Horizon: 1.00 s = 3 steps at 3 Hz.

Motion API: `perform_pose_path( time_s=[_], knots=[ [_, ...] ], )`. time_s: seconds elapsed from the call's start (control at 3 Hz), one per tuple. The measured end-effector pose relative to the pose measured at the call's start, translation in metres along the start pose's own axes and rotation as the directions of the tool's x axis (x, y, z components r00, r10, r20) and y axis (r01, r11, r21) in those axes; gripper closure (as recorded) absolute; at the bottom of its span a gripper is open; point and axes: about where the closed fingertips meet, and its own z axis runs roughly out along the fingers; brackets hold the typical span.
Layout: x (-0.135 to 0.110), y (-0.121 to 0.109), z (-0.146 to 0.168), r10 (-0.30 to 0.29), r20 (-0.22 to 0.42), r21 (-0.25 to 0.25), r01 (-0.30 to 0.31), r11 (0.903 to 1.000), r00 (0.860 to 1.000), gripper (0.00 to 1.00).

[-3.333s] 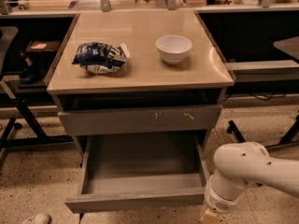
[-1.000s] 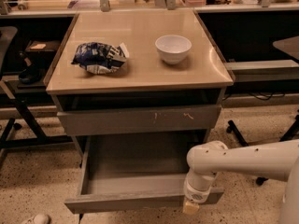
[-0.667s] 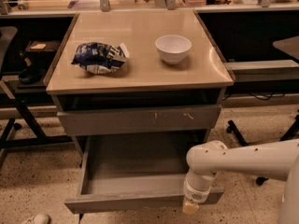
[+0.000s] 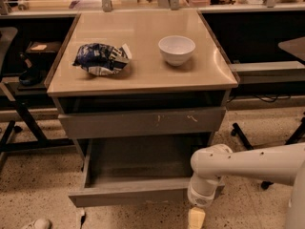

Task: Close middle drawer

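Mid drawer (image 4: 128, 195): pulled well out from under the top front, interior open to view and looks bare; its plain grey front faces the camera, low in the view.
Hand (image 4: 196, 217): at bottom edge, just in front of the drawer's front, near its R end; only a pale tip shows below the wrist. Contact w/ the front: can't tell. Open or closed: can't tell. Nothing seen held.
Arm (image 4: 248, 163): white, comes in from the R, bends down at a rounded joint over the drawer's front R corner and hides that corner.
Top front (image 4: 143, 122): grey, pale scratch marks R of centre, dark gap betw. it and the surface.
Surface (image 4: 143, 78): tan top of the cabinet.
Bowl (image 4: 176, 49): white, upright, R of centre on the surface.
Bag (image 4: 101, 58): blue/white, crumpled, lying on L side, well apart from the bowl.
Floor (image 4: 43, 175): speckled; a white shoe (image 4: 35, 223) at lower L.
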Motion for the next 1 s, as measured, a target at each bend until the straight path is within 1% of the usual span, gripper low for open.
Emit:
perform_pose_path(
  time_s=[0.33,0.67,1.0],
  knots=[
    [0.0,0.0,0.0,0.0,0.0,0.0,0.0,1.0,1.0,0.0],
    [0.0,0.0,0.0001,0.0,0.0,0.0,0.0,1.0,1.0,0.16],
    [0.0,0.0001,0.0001,0.0,0.0,0.0,0.0,1.0,1.0,0.38]
  ],
)
